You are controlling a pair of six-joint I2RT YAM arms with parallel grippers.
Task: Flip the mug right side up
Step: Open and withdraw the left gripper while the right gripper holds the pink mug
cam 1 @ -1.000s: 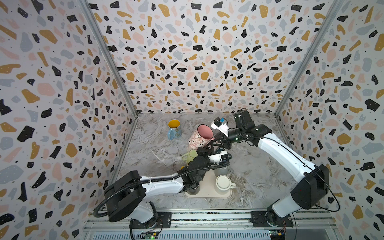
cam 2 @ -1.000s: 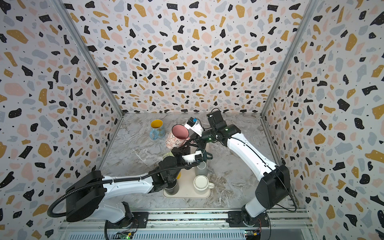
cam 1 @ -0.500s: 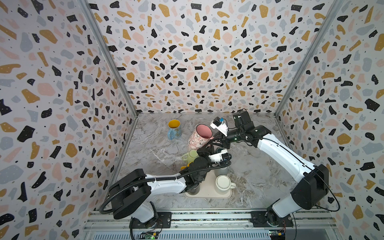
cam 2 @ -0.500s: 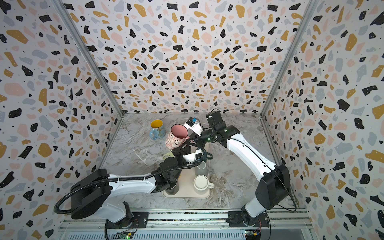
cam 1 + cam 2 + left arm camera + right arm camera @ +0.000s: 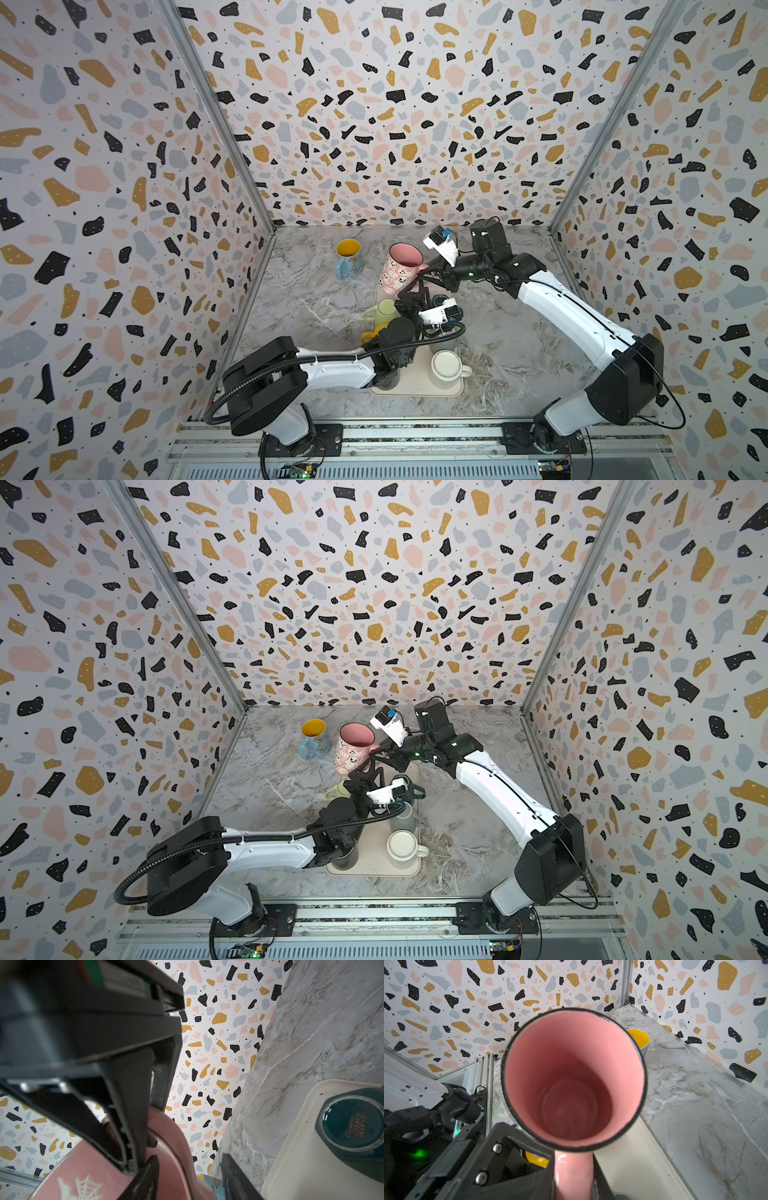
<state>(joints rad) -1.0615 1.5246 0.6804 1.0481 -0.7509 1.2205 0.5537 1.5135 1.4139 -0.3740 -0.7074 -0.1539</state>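
The mug [image 5: 398, 270] [image 5: 352, 750] is pink with pale ghost and web prints. It hangs mouth up, slightly tilted, over the far end of the cream tray [image 5: 415, 390]. My right gripper [image 5: 424, 271] [image 5: 573, 1178] is shut on the mug's handle [image 5: 572, 1167], and the right wrist view looks straight into the mug's pink inside [image 5: 571, 1076]. My left gripper [image 5: 411, 291] [image 5: 189, 1159] sits just below the right one, open. One of its fingers lies against the pink handle [image 5: 170, 1147] and the other stands apart from it.
A blue mug with a yellow inside [image 5: 348, 259] stands upright on the marble to the left of the pink one. On the tray are an upside-down white mug [image 5: 446, 365], a pale green mug [image 5: 384, 309], a dark teal upside-down mug [image 5: 351, 1124] and others partly hidden by my left arm.
My left gripper's jaws have parted from shut to open beside the handle. The pink mug and my right gripper have barely moved.
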